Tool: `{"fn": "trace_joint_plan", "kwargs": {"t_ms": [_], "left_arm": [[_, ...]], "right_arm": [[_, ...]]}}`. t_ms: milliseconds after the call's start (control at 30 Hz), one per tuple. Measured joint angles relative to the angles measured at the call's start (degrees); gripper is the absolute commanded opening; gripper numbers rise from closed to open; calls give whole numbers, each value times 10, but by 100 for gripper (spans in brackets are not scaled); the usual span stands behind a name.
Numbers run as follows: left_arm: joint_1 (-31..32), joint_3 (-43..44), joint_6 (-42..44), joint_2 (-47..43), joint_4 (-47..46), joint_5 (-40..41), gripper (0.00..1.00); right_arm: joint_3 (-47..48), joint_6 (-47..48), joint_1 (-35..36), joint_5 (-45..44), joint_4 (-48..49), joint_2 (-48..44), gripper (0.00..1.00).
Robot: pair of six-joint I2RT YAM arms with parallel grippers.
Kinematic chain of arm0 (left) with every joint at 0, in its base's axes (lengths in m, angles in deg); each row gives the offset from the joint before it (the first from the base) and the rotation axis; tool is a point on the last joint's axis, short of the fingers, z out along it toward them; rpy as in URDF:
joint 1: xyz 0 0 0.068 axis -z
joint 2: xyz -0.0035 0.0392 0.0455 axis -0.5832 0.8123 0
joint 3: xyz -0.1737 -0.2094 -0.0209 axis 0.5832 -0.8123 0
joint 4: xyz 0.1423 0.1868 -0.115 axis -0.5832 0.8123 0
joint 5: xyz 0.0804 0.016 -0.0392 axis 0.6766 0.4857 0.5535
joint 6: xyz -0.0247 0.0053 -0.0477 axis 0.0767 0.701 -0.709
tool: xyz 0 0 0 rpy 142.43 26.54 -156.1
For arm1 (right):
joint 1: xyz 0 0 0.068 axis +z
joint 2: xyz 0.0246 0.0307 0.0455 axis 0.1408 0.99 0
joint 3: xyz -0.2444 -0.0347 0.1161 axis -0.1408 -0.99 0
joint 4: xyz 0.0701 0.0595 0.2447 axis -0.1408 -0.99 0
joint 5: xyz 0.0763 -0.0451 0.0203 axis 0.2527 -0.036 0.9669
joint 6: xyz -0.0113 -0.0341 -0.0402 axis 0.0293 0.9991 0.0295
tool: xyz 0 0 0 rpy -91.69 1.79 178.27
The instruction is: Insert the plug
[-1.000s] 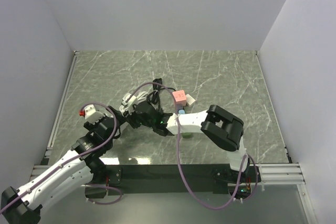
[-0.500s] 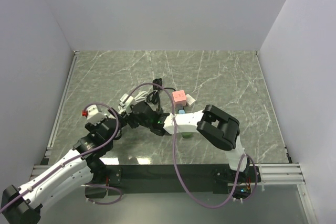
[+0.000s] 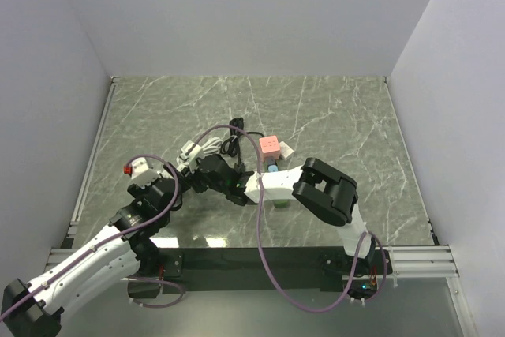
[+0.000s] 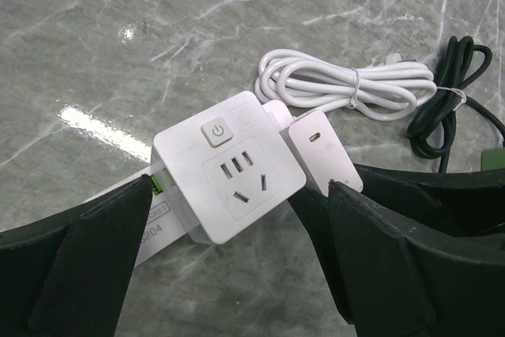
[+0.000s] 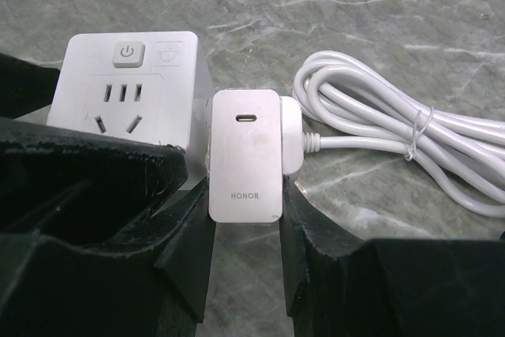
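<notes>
Both arms meet at the white cube socket (image 4: pixel 229 175). The left gripper (image 4: pixel 237 195) gapes wide astride it, clamping nothing. The right gripper (image 5: pixel 246 191) pinches the HONOR charger (image 5: pixel 245 155), long axis along the fingers, against the cube's side face. Whether the prongs are seated is hidden.

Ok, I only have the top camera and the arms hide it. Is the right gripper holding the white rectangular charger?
Observer: Yes, the right gripper is shut on the white rectangular charger, by its long sides.
Operator: Is it plugged in?
Observer: It sits against the side of the white plastic socket cube; whether its pins are fully in is hidden.
Operator: And the left gripper?
Observer: Open, one finger on each side of the cube.
</notes>
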Motion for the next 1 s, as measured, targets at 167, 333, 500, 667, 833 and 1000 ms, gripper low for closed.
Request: {"fn": "trace_joint_plan", "kwargs": {"t_ms": [167, 333, 500, 667, 833, 1000], "left_arm": [[-1, 0, 2, -4, 3, 6, 99], [0, 3, 6, -7, 5, 9, 99], [0, 16, 12, -10, 16, 12, 99], [0, 20, 17, -35, 30, 15, 99], [1, 26, 18, -43, 32, 14, 99], [1, 30, 19, -43, 27, 13, 99]], "right_arm": [[10, -1, 0, -3, -4, 6, 0], [11, -5, 0, -5, -8, 5, 17], [18, -7, 0, -6, -18, 5, 40], [14, -21, -5, -3, -24, 1, 63], [-11, -35, -18, 14, -28, -7, 80], [-46, -39, -23, 30, -19, -37, 91]]}}
